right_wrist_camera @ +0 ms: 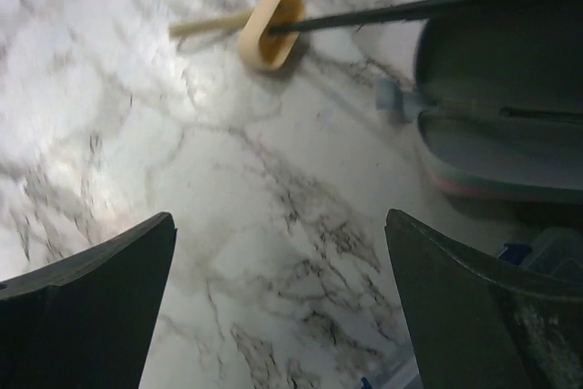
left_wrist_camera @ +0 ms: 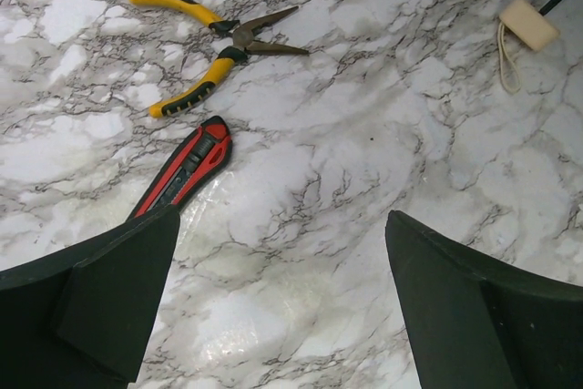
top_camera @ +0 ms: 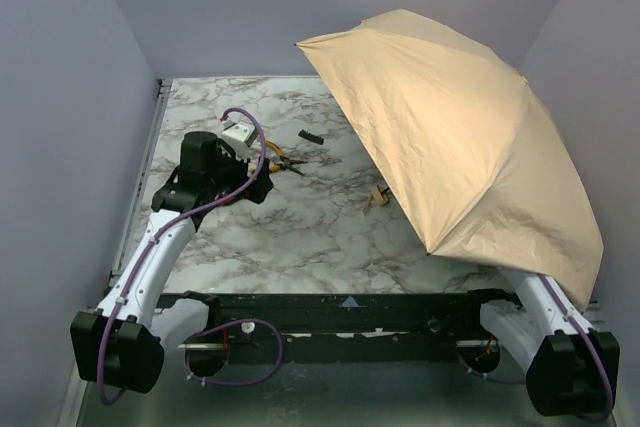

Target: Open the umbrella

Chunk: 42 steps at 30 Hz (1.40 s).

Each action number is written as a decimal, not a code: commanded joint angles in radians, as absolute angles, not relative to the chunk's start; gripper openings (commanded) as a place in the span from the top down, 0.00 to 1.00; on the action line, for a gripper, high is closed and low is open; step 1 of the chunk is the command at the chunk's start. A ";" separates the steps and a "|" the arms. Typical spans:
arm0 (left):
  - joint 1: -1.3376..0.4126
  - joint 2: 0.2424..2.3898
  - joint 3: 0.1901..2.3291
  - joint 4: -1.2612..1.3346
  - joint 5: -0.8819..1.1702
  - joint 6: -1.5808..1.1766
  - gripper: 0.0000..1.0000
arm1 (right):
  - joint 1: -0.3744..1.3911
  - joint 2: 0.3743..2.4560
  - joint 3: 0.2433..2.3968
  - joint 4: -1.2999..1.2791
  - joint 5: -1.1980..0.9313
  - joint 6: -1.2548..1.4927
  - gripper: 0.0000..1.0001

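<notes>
The umbrella (top_camera: 460, 137) stands open, its peach-beige canopy tilted over the right side of the table. Its beige handle knob (top_camera: 375, 197) rests on the marble; it also shows in the left wrist view (left_wrist_camera: 528, 23) and the right wrist view (right_wrist_camera: 269, 29), where the slim black shaft (right_wrist_camera: 410, 8) runs off to the right. My left gripper (top_camera: 235, 182) (left_wrist_camera: 282, 225) is open and empty above bare marble, left of the knob. My right gripper (right_wrist_camera: 281, 225) is open and empty, near the knob; the canopy hides it in the top view.
Yellow-handled pliers (left_wrist_camera: 214, 43) (top_camera: 285, 159) and a red-handled tool (left_wrist_camera: 187, 170) lie by the left gripper. A small black piece (top_camera: 312, 135) lies further back. An open grey case (right_wrist_camera: 496, 88) lies under the canopy right of the right gripper. Walls close in the table.
</notes>
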State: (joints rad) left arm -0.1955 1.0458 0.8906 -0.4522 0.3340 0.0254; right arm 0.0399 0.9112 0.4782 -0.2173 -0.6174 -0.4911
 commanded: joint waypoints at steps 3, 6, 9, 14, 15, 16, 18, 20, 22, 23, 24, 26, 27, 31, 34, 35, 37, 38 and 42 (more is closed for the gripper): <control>-0.186 0.999 0.868 -0.470 0.309 0.086 0.01 | 0.050 0.840 0.412 -0.359 -0.654 -0.779 0.00; -0.185 0.997 0.874 -0.478 0.321 0.096 0.02 | 0.048 0.862 0.441 -0.208 -0.648 -0.522 0.00; -0.186 0.999 0.885 -0.478 0.326 0.101 0.01 | 0.049 0.900 0.480 -0.016 -0.575 -0.138 0.00; -0.185 1.005 0.893 -0.475 0.328 0.098 0.02 | 0.050 0.971 0.511 0.238 -0.431 0.259 0.00; -0.185 1.005 0.894 -0.475 0.328 0.094 0.02 | 0.049 1.003 0.523 0.269 -0.394 0.296 0.00; -0.186 1.006 0.896 -0.473 0.328 0.090 0.01 | 0.050 1.037 0.536 0.289 -0.374 0.336 0.01; -0.185 1.008 0.901 -0.471 0.322 0.076 0.01 | 0.050 1.125 0.579 0.301 -0.363 0.372 0.06; -0.184 1.009 0.916 -0.476 0.320 0.060 0.02 | 0.050 1.195 0.605 0.344 -0.340 0.417 0.11; -0.182 1.005 0.936 -0.486 0.335 0.044 0.01 | 0.049 1.255 0.629 0.390 -0.315 0.446 0.24; -0.181 1.001 0.946 -0.493 0.346 0.040 0.01 | 0.051 1.282 0.646 0.403 -0.321 0.445 0.34; -0.179 0.993 0.954 -0.499 0.357 0.039 0.02 | 0.052 1.310 0.671 0.404 -0.334 0.442 0.52; -0.179 0.966 0.962 -0.518 0.383 0.062 0.01 | 0.061 1.336 0.706 0.404 -0.378 0.428 0.83; -0.179 0.946 0.956 -0.525 0.396 0.081 0.01 | 0.074 1.331 0.716 0.403 -0.384 0.414 0.94; -0.179 0.859 0.881 -0.545 0.438 0.179 0.02 | 0.218 1.293 0.761 0.380 -0.366 0.282 1.00; -0.179 0.803 0.825 -0.573 0.444 0.240 0.03 | 0.335 1.295 0.810 0.324 -0.282 0.168 1.00; -0.179 0.790 0.810 -0.578 0.430 0.250 0.03 | 0.358 1.303 0.821 0.321 -0.262 0.157 1.00; -0.179 0.766 0.787 -0.586 0.406 0.259 0.03 | 0.371 1.333 0.845 0.313 -0.255 0.184 1.00; -0.178 0.758 0.781 -0.590 0.399 0.259 0.03 | 0.375 1.355 0.858 0.302 -0.258 0.190 1.00; -0.179 0.752 0.776 -0.602 0.352 0.229 0.03 | 0.379 1.407 0.912 0.205 -0.196 0.220 0.98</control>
State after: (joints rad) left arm -0.1844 0.7647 0.7807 -0.5728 0.3954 0.2207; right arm 0.3801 1.3552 0.8619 0.3283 -0.3012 0.2234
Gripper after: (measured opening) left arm 0.974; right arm 0.005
